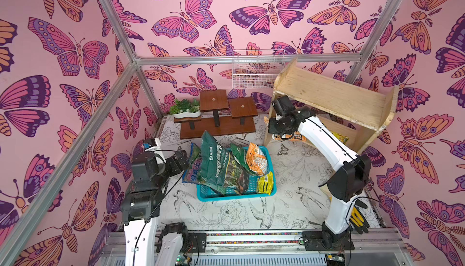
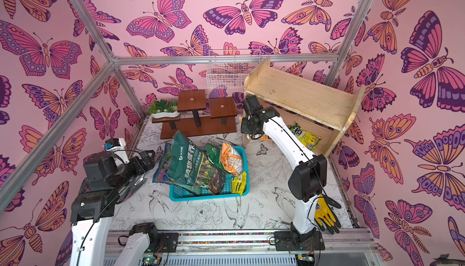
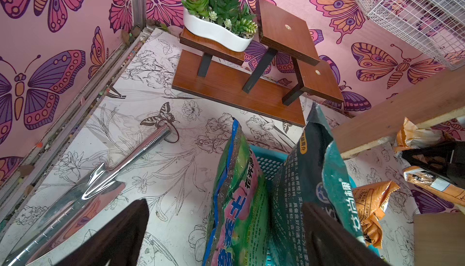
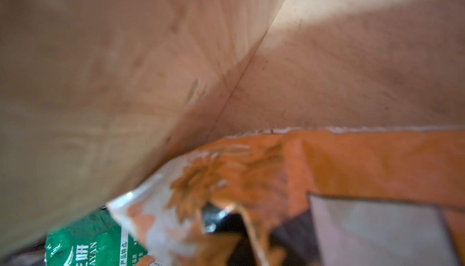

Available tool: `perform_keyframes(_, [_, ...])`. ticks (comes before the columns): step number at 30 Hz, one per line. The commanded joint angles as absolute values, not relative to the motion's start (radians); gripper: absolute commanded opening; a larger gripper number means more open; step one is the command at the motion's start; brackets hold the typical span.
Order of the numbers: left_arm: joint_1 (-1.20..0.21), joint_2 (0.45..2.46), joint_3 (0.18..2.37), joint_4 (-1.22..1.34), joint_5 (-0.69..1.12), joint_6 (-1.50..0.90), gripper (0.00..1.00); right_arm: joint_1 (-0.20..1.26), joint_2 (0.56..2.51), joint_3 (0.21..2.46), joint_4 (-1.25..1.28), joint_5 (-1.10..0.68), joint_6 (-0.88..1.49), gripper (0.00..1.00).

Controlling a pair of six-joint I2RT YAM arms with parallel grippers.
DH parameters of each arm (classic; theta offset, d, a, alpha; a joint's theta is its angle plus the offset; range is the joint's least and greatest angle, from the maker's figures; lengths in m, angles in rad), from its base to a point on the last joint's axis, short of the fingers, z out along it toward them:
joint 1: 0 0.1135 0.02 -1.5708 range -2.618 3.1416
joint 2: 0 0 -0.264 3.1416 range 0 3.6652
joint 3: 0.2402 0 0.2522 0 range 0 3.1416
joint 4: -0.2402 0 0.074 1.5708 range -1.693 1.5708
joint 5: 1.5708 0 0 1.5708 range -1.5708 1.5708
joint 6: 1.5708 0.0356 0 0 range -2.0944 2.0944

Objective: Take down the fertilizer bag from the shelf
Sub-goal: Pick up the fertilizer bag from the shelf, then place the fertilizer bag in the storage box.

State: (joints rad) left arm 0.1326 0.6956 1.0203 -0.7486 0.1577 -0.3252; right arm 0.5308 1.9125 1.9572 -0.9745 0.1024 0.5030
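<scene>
In both top views, the shelf (image 1: 327, 96) is standing at the surface's (image 1: 302, 166) far right corner. The right pincer (image 1: 278, 133) is reaching into the left end of its lower tier, clamped tight on the orange fertilizer bag (image 1: 297, 135) by the front edge. Bare surface is lying open between the shelf and the basket (image 1: 273, 189).

In the left wrist view, the left pincer (image 3: 225, 205) is gaping, its fingers (image 3: 120, 234) well apart, holding nothing.

In the right wrist view, the fertilizer bag is lying against the corner where two shelf boards are meeting.
</scene>
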Motion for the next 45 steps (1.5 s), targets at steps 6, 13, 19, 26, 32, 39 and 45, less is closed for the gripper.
perform_keyframes(6, [0.14,0.688,1.017,-0.735,0.168,-0.32,1.0,0.55,1.9,2.04,-1.004,0.166,0.413,0.0])
perform_keyframes(13, [0.139,0.689,1.016,-0.734,0.166,-0.32,1.0,0.617,1.738,2.016,-1.053,0.2,0.426,0.0])
perform_keyframes(19, [0.139,0.689,1.017,-0.734,0.166,-0.319,1.0,0.691,1.634,2.001,-1.089,0.202,0.429,0.0])
perform_keyframes(26, [0.14,0.69,1.015,-0.734,0.163,-0.319,1.0,0.783,1.575,2.046,-1.134,0.211,0.47,0.0])
perform_keyframes(32, [0.14,0.689,1.015,-0.734,0.164,-0.319,1.0,0.894,1.507,2.1,-1.16,0.23,0.509,0.0])
perform_keyframes(39, [0.139,0.69,1.015,-0.734,0.163,-0.319,1.0,1.053,1.487,2.16,-1.188,0.315,0.532,0.0])
perform_keyframes(45, [0.139,0.69,1.015,-0.734,0.162,-0.319,1.0,1.11,1.485,2.115,-1.164,0.291,0.552,0.0])
